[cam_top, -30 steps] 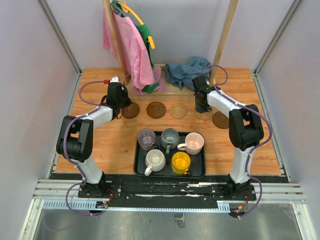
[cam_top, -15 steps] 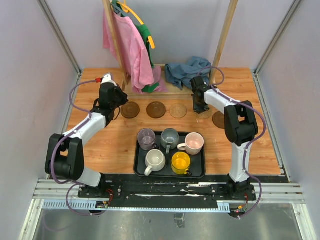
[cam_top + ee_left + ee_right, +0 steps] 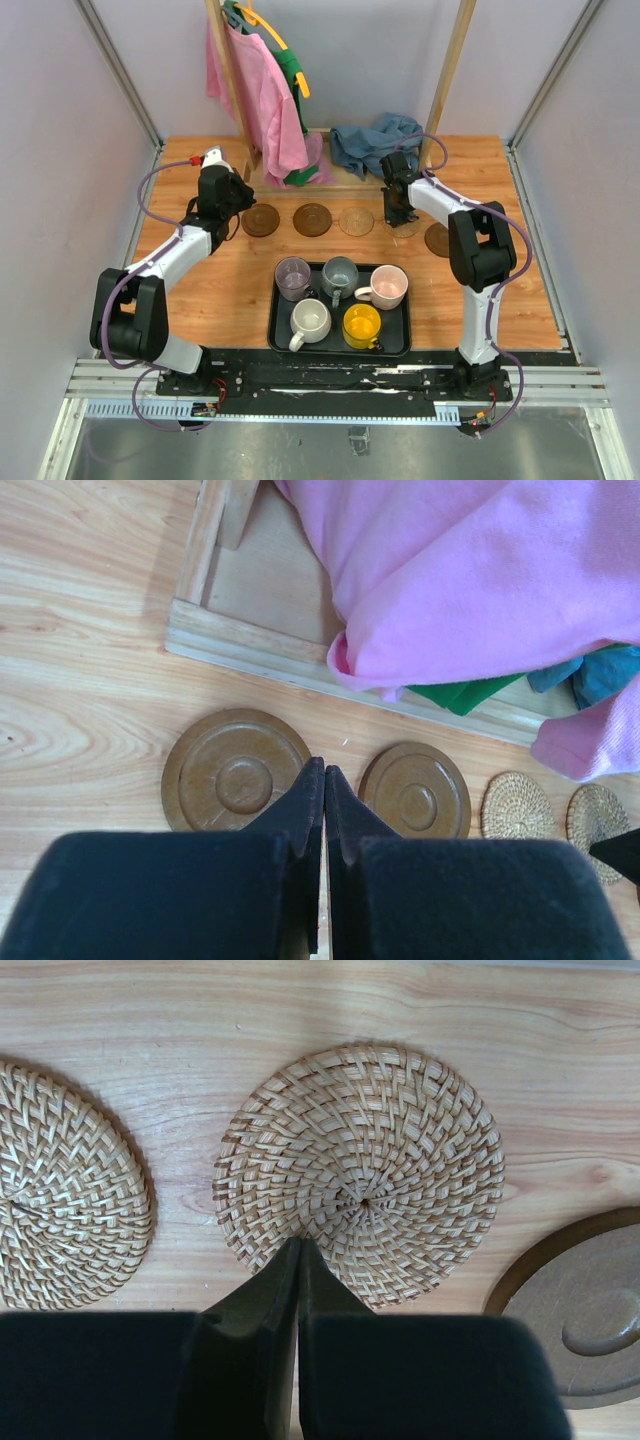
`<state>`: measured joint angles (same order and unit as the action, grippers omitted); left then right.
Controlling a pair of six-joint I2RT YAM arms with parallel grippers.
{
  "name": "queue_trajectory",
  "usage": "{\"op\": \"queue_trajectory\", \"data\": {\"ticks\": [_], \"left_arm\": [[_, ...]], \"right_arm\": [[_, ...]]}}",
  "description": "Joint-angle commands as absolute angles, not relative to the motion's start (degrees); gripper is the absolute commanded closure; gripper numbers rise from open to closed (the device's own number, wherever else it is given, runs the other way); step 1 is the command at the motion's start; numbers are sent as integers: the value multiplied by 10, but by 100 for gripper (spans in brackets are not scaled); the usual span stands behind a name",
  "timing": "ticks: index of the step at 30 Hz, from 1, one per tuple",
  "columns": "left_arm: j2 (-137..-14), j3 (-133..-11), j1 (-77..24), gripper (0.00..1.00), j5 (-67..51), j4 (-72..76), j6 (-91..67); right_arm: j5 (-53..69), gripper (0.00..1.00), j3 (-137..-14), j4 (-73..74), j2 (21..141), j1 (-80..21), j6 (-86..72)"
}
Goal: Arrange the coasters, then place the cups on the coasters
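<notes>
Coasters: four rowed at the back, fifth brown lower right, none shifted lately | cups: five waiting on tray | right gripper: just pinched shut, empty, over tan coaster | left gripper: shut, empty, eased leftward off end brown | row looks nearly set; fifth likely next.

brown coaster cropped, woven coaster cropped
</notes>
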<state>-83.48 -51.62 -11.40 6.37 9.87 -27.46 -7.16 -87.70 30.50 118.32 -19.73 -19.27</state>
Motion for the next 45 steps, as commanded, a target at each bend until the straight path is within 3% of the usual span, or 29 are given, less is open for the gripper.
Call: {"op": "queue_trajectory", "data": {"ticks": [1, 29, 45], "left_arm": [[-832, -508, -111, 99, 72, 94, -279], [-842, -515, -111, 99, 58, 92, -285], [-839, -494, -111, 99, 18, 108, -279]], "right_arm": [[-56, 98, -880, 321, 1192, -204, -195], [-106, 98, -871, 328, 1095, -210, -191], [-140, 98, -733, 320, 1022, -80, -228]]}}
